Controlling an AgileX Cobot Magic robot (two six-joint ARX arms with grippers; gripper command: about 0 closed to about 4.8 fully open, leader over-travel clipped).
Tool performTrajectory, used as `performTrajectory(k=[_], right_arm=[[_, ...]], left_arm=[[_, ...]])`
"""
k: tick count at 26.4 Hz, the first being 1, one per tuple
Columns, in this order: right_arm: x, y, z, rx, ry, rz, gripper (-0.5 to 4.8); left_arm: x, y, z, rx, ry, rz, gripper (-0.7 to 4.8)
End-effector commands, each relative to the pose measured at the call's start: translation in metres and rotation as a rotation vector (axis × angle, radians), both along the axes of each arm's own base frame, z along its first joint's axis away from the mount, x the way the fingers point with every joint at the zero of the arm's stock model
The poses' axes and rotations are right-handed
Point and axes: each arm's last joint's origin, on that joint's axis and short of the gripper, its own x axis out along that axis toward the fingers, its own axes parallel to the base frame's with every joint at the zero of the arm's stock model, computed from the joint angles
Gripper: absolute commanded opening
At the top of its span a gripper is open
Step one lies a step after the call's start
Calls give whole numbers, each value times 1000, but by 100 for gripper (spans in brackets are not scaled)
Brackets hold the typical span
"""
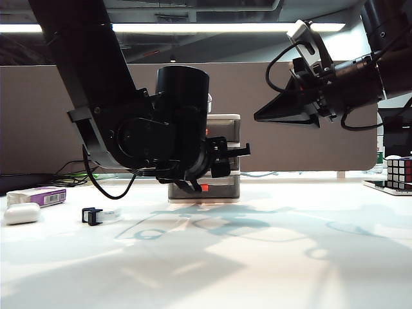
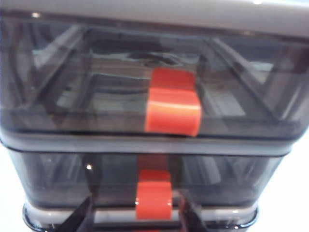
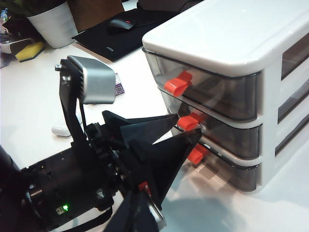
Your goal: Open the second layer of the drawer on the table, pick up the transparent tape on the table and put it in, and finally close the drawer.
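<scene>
The left gripper (image 3: pixel 186 129), two black wedge-shaped fingers, sits at the front of the drawer (image 3: pixel 231 53), its tips either side of the red tab (image 3: pixel 189 121) of the second layer (image 3: pixel 227 133); the jaws stand partly apart around the tab, and whether they pinch it cannot be told. In the left wrist view, dark fingertips (image 2: pixel 82 215) flank that glossy red tab (image 2: pixel 153 200), with the top drawer's tab above. The drawer is a small unit with a smooth light grey frame and three smoky translucent trays, standing mid-table against a brown partition. The bulky black left arm hides most of it in the exterior view. The right gripper (image 1: pixel 273 114), a black pointed wedge, hangs high in the air to the right, well clear of the drawer, holding nothing; it is fully shut. The tape (image 1: pixel 101 215), a clear roll with a black clip, lies on the white table (image 1: pixel 257 270) to the left, near a white rounded case (image 1: pixel 22 213) and a purple-and-white box (image 1: pixel 37 195). A puzzle cube (image 1: pixel 399 171) sits far right.
</scene>
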Motion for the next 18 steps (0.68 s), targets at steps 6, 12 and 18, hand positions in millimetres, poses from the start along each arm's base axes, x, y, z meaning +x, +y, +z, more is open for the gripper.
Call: performTrajectory(k=[6, 12, 18], right_arm=[[1, 0, 3, 2, -21, 5, -5], [1, 0, 3, 2, -21, 5, -5], [1, 0, 2, 0, -10, 5, -5]], left_arm=[[1, -1, 7, -32, -33, -11, 210], [3, -3, 10, -44, -46, -29, 210], [3, -3, 11, -37, -48, -28, 209]])
